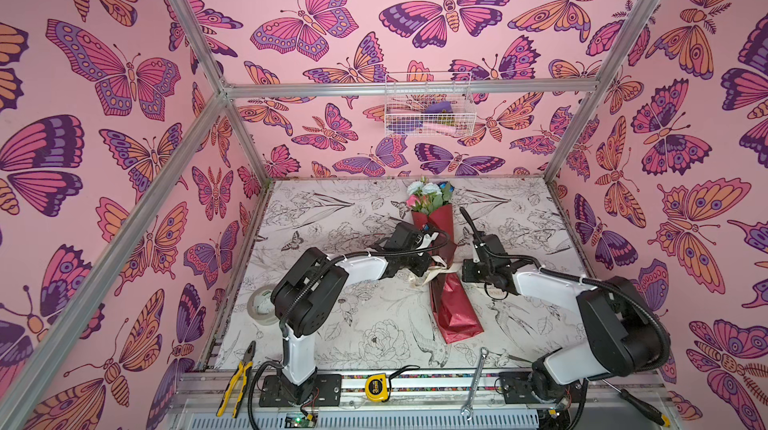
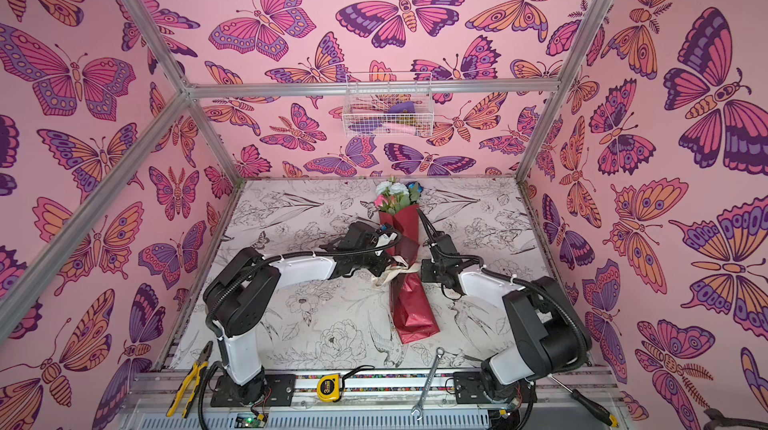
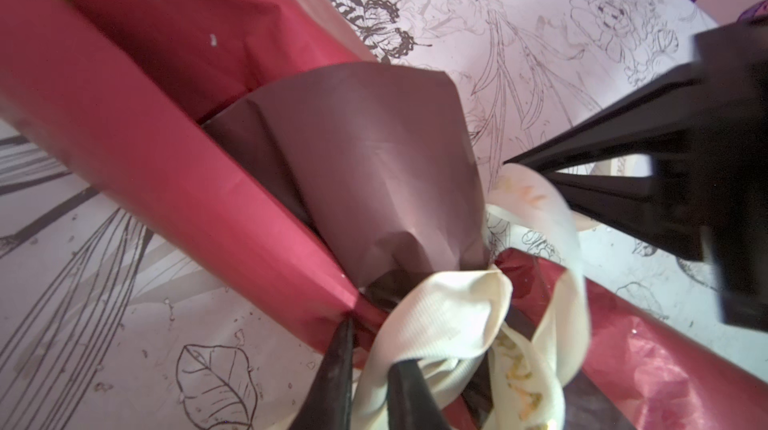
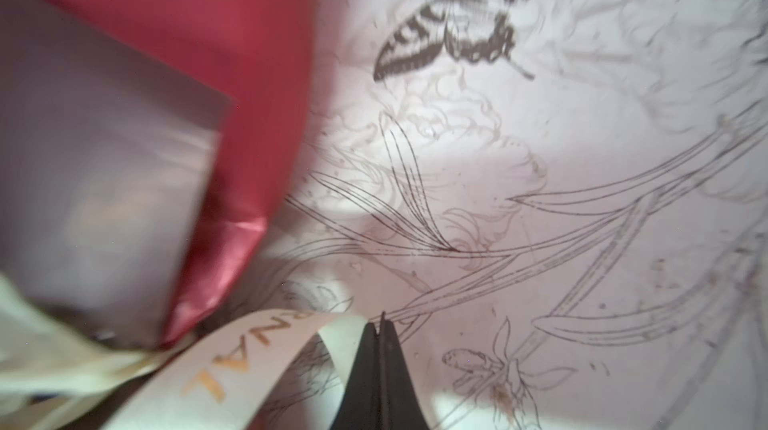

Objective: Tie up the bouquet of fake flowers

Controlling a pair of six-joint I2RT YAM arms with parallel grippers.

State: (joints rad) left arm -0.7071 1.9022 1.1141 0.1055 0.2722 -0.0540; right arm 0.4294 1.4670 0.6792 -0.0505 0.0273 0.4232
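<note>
While my left gripper (image 3: 374, 349) pinches the one ribbon (image 3: 449, 316) nearly shut, my right gripper (image 4: 382, 320) clamped tight on it too, one bouquet (image 1: 455, 311) lying on the table (image 1: 374, 307) between my two grippers, heads toward the back wall (image 1: 374, 33), one wire basket (image 1: 428, 73) on that wall, purple and pink things inside.

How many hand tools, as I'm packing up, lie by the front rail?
4: pliers far left, tape measure near middle, wrench right of it, screwdriver far right.
</note>
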